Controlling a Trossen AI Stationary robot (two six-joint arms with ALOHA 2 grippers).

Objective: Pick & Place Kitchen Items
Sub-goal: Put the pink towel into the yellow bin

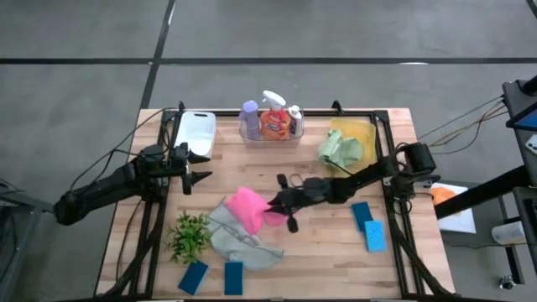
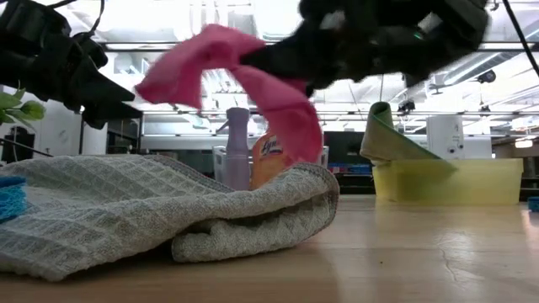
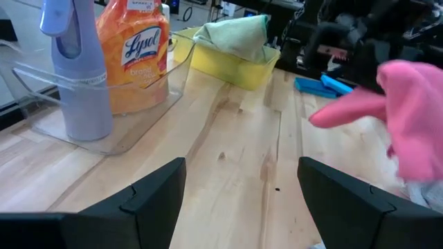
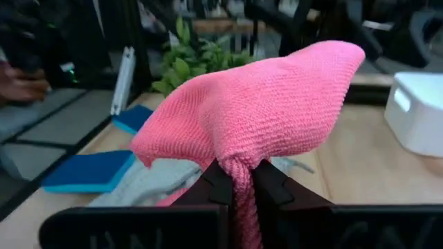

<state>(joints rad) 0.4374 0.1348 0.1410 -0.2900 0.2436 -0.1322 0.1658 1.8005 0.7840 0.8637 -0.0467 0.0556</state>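
- The pink cloth (image 1: 249, 207) is pinched between the pressed-together fingers of the right gripper (image 1: 274, 204) near the middle of the table (image 1: 336, 260); it is lifted clear of the wood, and in the low view its folds hang above the grey cloth (image 2: 160, 210)
- The grey cloth lies rumpled just beside and partly under the pink one; a small green plant (image 1: 190, 236) is seen at its left edge
- The left gripper (image 1: 201, 165) is held with its fingers spread and nothing between them, near the white tray (image 1: 195, 132) at the left side of the table
- The purple bottle (image 1: 249, 118), the orange spray bottle (image 1: 273, 119) and the small white bottle (image 1: 294, 118) are stood upright together in the clear tray (image 1: 270, 139) at the far edge
- The green cloth (image 1: 341, 149) is draped in the yellow tray (image 1: 361, 130), to the right of the clear tray
- Two blue sponges (image 1: 367, 225) are laid touching at the right side; two more (image 1: 213, 277) are laid near the front edge, slightly apart
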